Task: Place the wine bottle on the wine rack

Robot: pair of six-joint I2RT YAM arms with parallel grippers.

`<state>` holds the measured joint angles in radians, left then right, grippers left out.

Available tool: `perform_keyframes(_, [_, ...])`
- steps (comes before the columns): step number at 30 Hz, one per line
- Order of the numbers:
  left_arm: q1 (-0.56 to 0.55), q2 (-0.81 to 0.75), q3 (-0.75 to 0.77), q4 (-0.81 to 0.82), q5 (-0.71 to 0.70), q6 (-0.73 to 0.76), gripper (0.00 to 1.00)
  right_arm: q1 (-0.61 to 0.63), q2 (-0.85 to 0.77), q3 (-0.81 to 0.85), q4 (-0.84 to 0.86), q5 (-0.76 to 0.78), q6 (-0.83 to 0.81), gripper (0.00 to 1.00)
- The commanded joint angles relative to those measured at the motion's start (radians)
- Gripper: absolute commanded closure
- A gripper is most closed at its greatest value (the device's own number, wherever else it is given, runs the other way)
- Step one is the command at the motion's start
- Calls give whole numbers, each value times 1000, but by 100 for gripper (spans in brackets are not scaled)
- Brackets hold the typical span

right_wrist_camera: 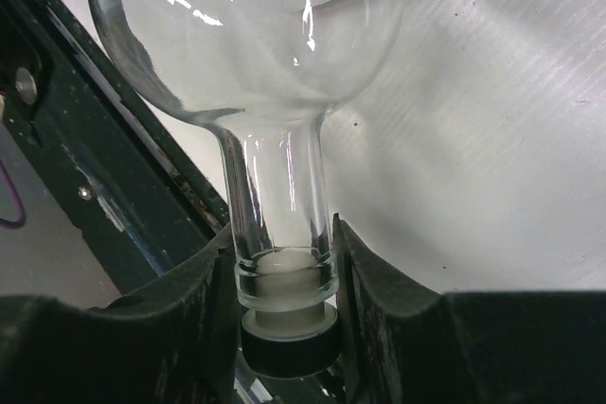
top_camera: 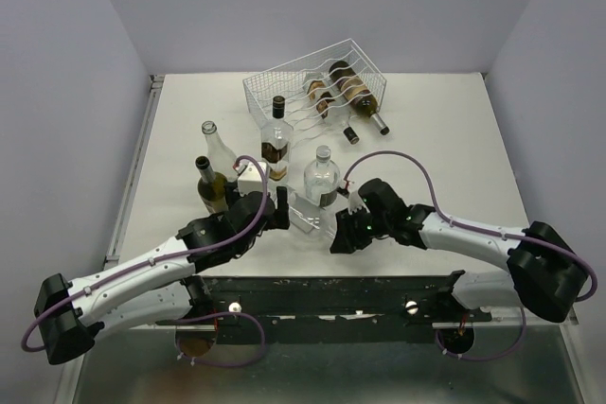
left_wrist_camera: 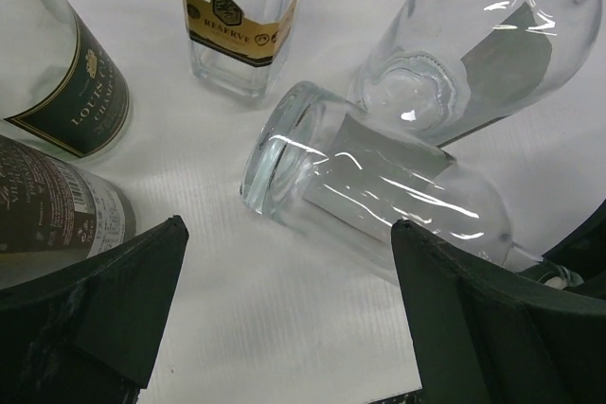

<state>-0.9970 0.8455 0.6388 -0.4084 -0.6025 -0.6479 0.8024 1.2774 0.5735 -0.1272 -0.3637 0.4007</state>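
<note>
A clear wine bottle (top_camera: pixel 311 216) lies on its side on the white table, between my two grippers. My right gripper (top_camera: pixel 341 228) is shut on its neck. In the right wrist view the fingers (right_wrist_camera: pixel 379 300) press the glass neck (right_wrist_camera: pixel 279 196) just above the black cap (right_wrist_camera: pixel 289 342). My left gripper (left_wrist_camera: pixel 287 224) stands wide open just short of the bottle's round base (left_wrist_camera: pixel 284 153), with nothing between its fingers (left_wrist_camera: pixel 123 290). The white wire wine rack (top_camera: pixel 284 82) sits at the back of the table with dark bottles (top_camera: pixel 355 90) lying in its right part.
Several bottles stand close behind the lying one: a gold-labelled one (top_camera: pixel 276 144), a clear round one (top_camera: pixel 322 177), a tall pale one (top_camera: pixel 219 150) and a dark green one (top_camera: pixel 210 186). Bottle necks (top_camera: pixel 377 123) stick out of the rack's front edge.
</note>
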Motion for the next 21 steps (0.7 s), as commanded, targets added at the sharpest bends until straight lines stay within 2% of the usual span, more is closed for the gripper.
perform_keyframes(1, [-2, 32, 4, 16, -10, -24, 1, -6, 36, -15, -65, 35, -31, 99])
perform_keyframes(10, [0, 63, 38, 36, -68, -22, 1, 24, 50, 26, -109, 55, -49, 99])
perform_keyframes(21, [9, 86, 64, 69, -68, 14, 1, 29, 42, 45, -135, 86, -34, 99])
